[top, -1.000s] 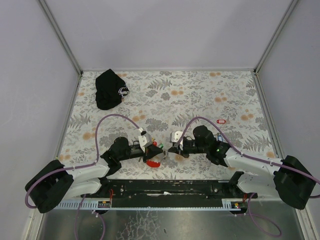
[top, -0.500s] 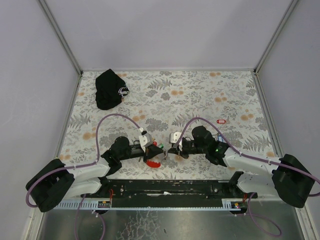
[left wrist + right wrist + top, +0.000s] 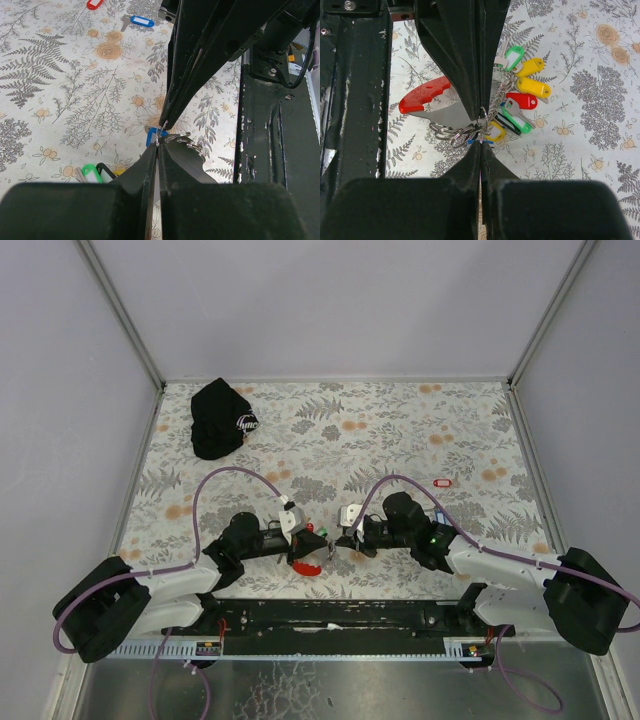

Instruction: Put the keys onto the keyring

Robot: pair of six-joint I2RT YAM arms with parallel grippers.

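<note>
My left gripper (image 3: pixel 320 541) and right gripper (image 3: pixel 336 540) meet tip to tip near the table's front edge. In the left wrist view the left gripper (image 3: pixel 157 145) is shut on the thin wire of the keyring (image 3: pixel 186 141). In the right wrist view the right gripper (image 3: pixel 481 141) is shut on a small ring beside a blue tag (image 3: pixel 479 142). The keyring's coils (image 3: pixel 454 133) join a red rounded piece (image 3: pixel 422 96) and a grey bar (image 3: pixel 447 116). Keys with green (image 3: pixel 514 57), yellow (image 3: pixel 534 87) and red (image 3: pixel 522 101) tags fan out beside them.
A black cap with a white logo (image 3: pixel 220 418) lies at the back left. A lone red tag (image 3: pixel 444 482) lies to the right, with a loose blue key (image 3: pixel 141 21) near it. The black base rail (image 3: pixel 330 615) runs just in front of the grippers.
The right arm has barely moved. Both grippers stay shut at the same spot.
</note>
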